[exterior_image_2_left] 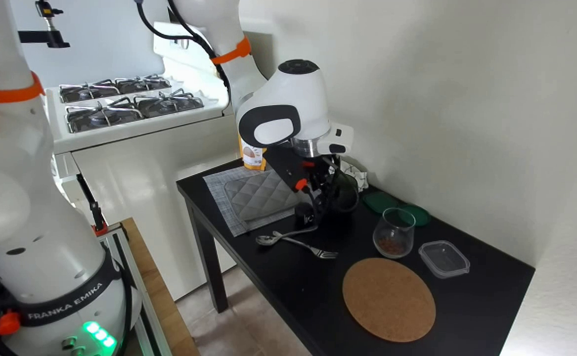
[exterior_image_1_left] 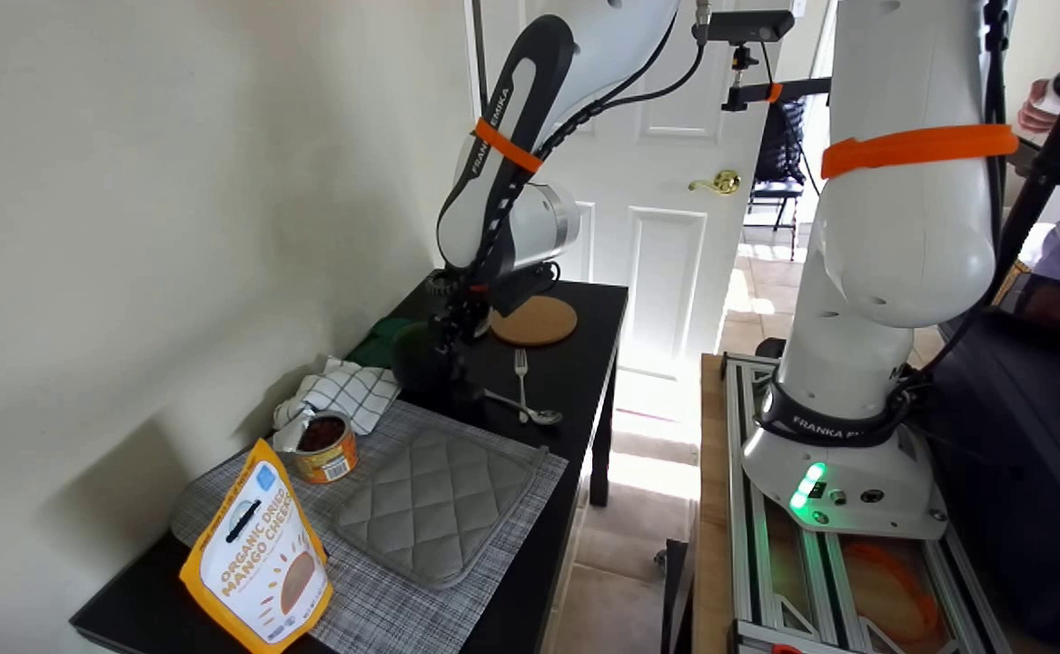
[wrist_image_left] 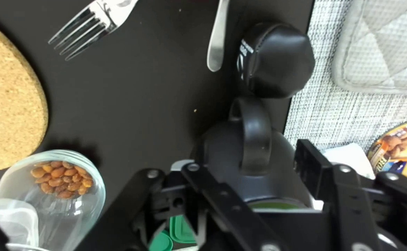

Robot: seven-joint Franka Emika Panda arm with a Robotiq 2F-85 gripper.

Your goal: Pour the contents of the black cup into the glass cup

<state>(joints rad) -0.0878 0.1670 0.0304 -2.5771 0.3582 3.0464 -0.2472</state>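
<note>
Gripper [wrist_image_left: 247, 162] straddles black cup [wrist_image_left: 219, 151], jaws on either side; cannot tell whether clamped. Glass [exterior_image_2_left: 396, 225] with nuts [wrist_image_left: 61, 178] stands apart.

My remote arm [exterior_image_1_left: 916, 218], column upright on its base [exterior_image_1_left: 843, 463], forearm [exterior_image_1_left: 607, 45] sloping down to a bent wrist [exterior_image_2_left: 308, 143]. Pincer [wrist_image_left: 247, 157] directed downward; in the wrist view its 2 fingers [wrist_image_left: 224, 195] stand apart, their grip unclear to me.
</note>
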